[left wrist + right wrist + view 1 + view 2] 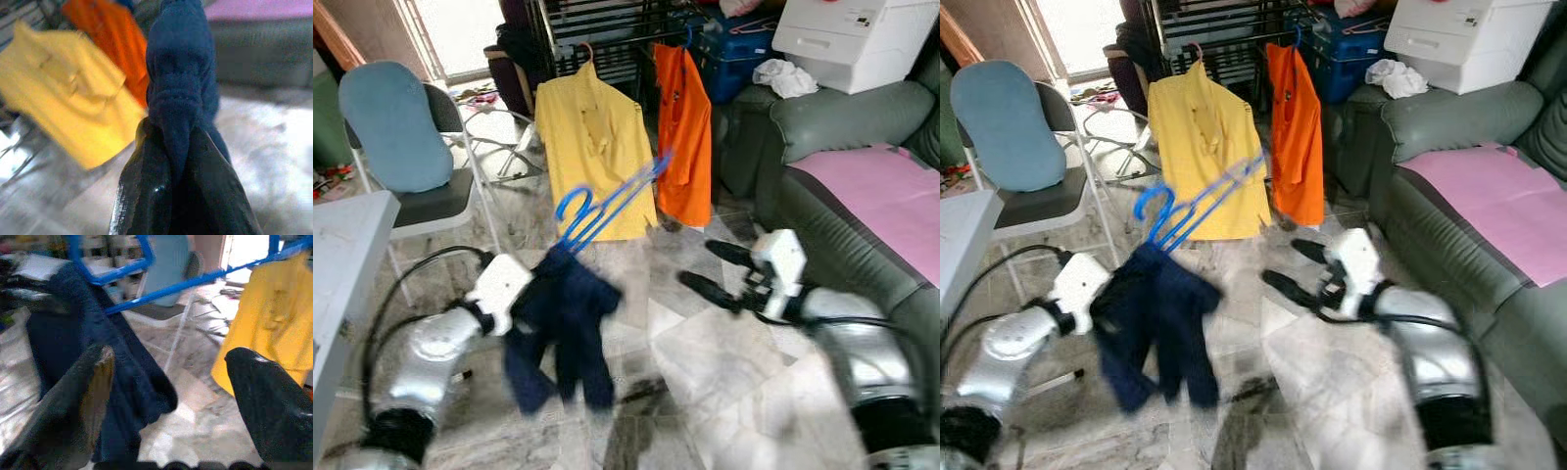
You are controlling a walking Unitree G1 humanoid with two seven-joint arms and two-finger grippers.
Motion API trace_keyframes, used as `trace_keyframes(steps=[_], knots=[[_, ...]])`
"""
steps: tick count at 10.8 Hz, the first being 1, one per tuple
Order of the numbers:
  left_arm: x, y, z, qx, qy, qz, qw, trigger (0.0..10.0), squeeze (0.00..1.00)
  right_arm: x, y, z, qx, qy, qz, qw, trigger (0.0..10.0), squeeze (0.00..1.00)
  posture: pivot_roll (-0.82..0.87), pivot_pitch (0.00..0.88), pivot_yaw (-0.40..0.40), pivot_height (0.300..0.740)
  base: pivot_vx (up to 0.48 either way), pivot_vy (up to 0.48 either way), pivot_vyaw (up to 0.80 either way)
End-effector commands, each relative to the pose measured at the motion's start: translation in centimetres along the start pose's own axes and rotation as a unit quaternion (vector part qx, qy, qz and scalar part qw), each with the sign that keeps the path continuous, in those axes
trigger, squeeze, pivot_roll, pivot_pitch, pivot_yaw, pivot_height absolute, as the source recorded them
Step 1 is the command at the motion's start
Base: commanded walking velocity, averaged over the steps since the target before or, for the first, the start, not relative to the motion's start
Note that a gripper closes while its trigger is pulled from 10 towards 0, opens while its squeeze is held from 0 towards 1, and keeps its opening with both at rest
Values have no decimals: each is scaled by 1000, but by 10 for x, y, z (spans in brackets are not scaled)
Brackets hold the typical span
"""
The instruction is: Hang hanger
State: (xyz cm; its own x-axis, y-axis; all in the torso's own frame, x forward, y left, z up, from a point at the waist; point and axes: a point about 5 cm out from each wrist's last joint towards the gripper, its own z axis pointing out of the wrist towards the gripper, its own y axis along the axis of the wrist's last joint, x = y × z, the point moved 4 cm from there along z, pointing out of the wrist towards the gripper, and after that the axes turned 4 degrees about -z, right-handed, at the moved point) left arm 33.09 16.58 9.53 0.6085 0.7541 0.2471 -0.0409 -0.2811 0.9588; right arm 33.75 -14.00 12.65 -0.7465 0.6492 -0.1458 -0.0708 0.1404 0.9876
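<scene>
Hanging at upper centre, 2 shirts, yellow shirt (594,157) and orange shirt (685,137), back the blue hanger (607,206). Left gripper (181,196) pinches navy garment (563,323); right gripper (715,271) gapes over marble floor (705,362).

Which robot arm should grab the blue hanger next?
Probably the right. The right gripper is open, holds nothing, and points toward the blue hanger. The left gripper is shut on the navy garment.
</scene>
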Motion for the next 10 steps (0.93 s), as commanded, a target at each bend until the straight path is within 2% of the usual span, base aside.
trace_keyframes(steps=[1,2,5,6,9,10], knots=[[-1,26,0,-48,-22,14,999,0,0,-9,2,4,1,-29,0,1000,10000,1000,-111,0,85,740,0,0,0],[-9,45,-3,-80,-61,39,994,0,0,-15,3,8,-2,-54,8,998,10000,1000,-103,0,83,740,0,0,0],[-13,56,-9,-79,-93,100,988,0,0,-23,9,10,-19,-81,29,996,10000,1000,-105,0,84,740,0,0,0],[-12,57,-9,-74,-98,116,986,0,0,-22,10,10,-22,-77,34,996,10000,1000,-110,0,87,740,0,0,0],[-17,83,-1,-119,-103,142,977,0,0,-11,6,14,-25,-55,52,997,10000,1000,-112,0,89,740,0,0,0],[-21,96,0,-141,-108,151,972,0,0,-5,5,19,-27,-42,65,997,10000,569,-110,0,88,740,0,0,0]])
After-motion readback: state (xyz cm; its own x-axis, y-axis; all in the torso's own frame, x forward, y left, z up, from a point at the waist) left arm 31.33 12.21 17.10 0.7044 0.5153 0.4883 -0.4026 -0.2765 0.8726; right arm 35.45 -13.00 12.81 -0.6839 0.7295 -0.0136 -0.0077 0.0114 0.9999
